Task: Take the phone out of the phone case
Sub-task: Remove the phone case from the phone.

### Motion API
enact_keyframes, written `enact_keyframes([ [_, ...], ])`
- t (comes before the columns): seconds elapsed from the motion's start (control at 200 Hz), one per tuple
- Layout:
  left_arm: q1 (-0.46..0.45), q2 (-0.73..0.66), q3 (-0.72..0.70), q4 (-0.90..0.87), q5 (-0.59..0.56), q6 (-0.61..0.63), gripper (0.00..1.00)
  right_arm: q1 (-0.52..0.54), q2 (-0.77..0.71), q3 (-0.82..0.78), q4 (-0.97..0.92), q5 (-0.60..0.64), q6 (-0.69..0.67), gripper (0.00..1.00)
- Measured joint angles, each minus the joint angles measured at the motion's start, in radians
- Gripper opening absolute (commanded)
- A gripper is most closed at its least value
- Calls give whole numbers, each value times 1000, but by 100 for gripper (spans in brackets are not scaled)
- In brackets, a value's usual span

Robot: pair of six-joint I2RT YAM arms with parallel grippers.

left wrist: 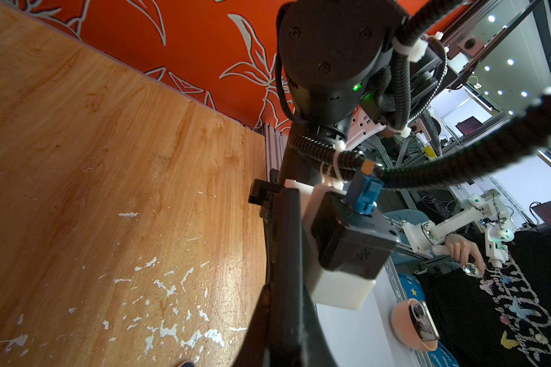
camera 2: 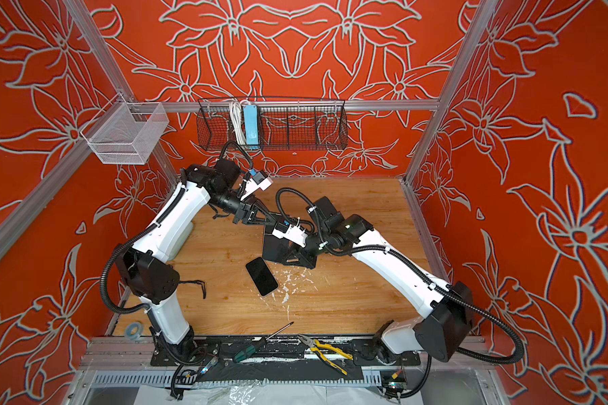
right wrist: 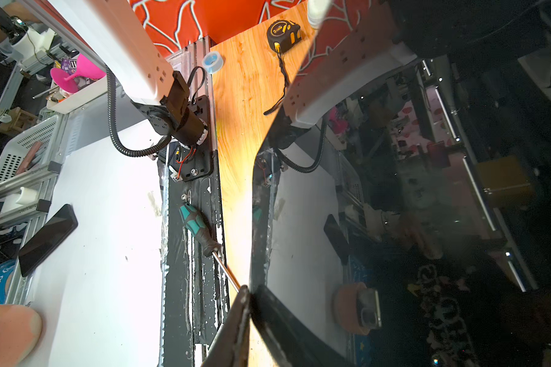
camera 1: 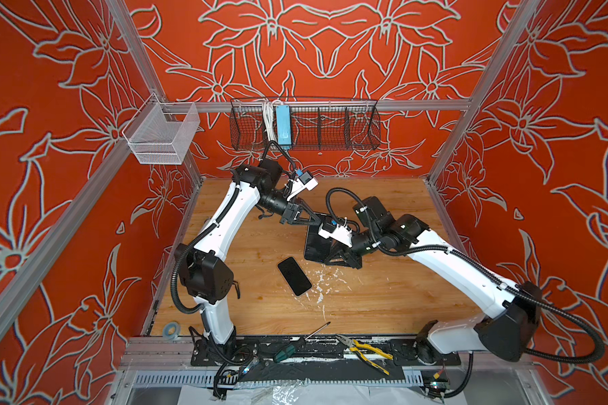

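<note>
On table (camera 1: 383, 298), phone (camera 1: 294, 276) lies free, near right fingers (camera 1: 336, 255) part open at case (camera 1: 316, 242).

Black phone (camera 1: 294, 276) flat, black case (camera 1: 315, 245) tilted

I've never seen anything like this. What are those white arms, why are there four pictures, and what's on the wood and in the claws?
These are two robot arms bolted to a wooden table. Each ends in a two-fingered claw called a gripper. Two pictures look down from overhead, side by side like a pair of eyes. The other two come from a camera on each arm's wrist. The left gripper pinches a dark glossy slab, and the right gripper is part open at it. It is probably the phone in its case, though I can't be sure. A black phone lies flat nearby. A screwdriver and pliers rest along the front rail.
</note>
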Motion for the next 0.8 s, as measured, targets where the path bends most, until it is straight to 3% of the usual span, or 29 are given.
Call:
enact_keyframes([
  [0.325,0,4,0,-16,-10,-5,0,19,4,0,0,13,0,25],
  [0.796,0,5,1,34,-31,-22,0,27,20,-3,21,82,11,17],
])
